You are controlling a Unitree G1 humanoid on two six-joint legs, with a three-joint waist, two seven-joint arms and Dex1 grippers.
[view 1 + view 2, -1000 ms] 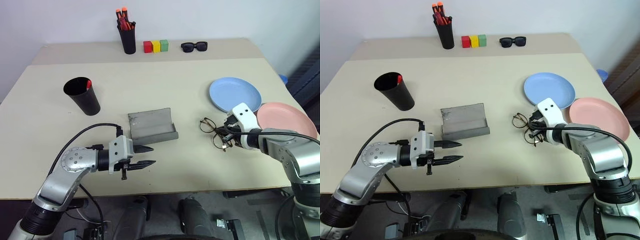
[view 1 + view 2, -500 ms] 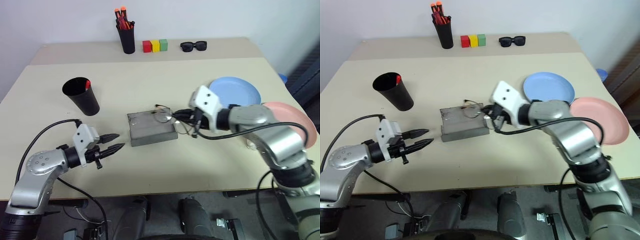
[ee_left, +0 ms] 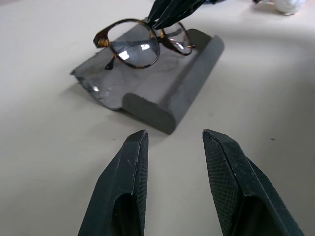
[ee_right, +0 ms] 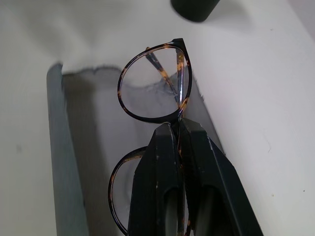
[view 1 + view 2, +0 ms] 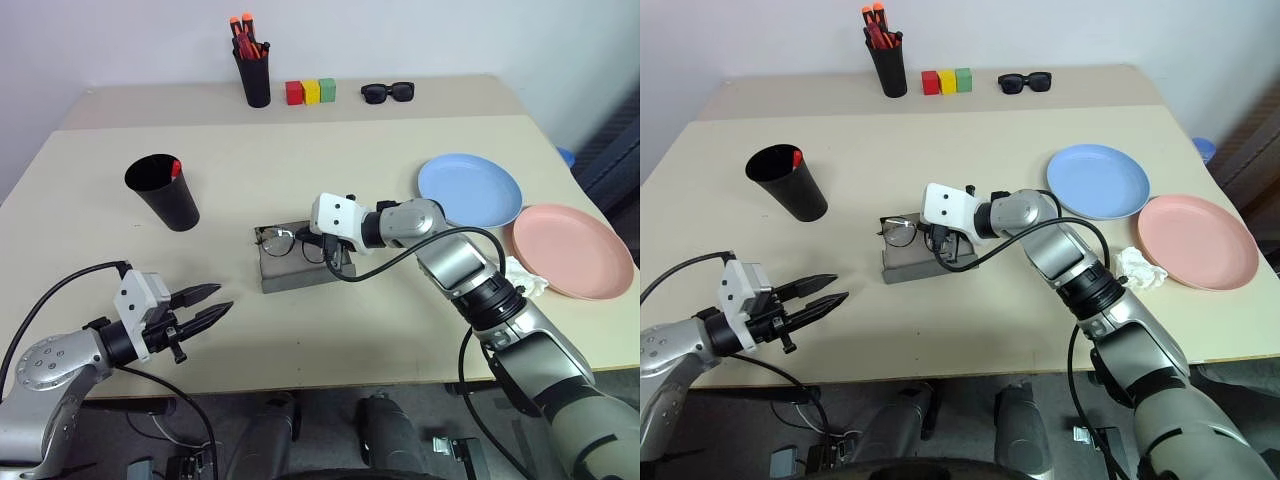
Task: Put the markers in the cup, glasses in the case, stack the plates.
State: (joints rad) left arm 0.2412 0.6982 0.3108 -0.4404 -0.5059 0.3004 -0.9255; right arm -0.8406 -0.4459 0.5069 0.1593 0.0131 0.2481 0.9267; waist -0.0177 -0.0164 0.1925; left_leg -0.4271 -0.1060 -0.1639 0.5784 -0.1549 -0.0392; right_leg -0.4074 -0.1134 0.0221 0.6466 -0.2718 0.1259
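Nearest, left gripper: two black tapered fingers with a cross-hatched inner face, spread apart with nothing between them; it hangs low over the front left of the table, pointing toward the case, well short of it.
Table: smooth matte beige top, a seam running across it near the far end.
Case: grey felt-like rectangular box lying open at mid-table, rounded ends, one frayed edge.
Glasses: thin dark tortoise-tinted wire frame with round clear lenses, held over the open case, lenses upright.
Right gripper: black fingers pressed together on the bridge of the glasses; the arm reaches across from the right, white wrist block just behind the case.
Crumpled white wad: lies just beside the near rim of the pink plate.
Pink plate: round, shallow, salmon plastic, at the right edge.
Blue plate: round, shallow, light blue, just beyond the pink one; the two rims look close, and I cannot tell if they touch.
Cup: wide black tapered matte tumbler at left, a red tip showing inside at the rim.
Pen holder: narrow black cylinder at the far edge with red and orange-capped markers.
Blocks: red, yellow and green cubes in a row.
Sunglasses: chunky black, beside the blocks.
Writing: none that can be read.
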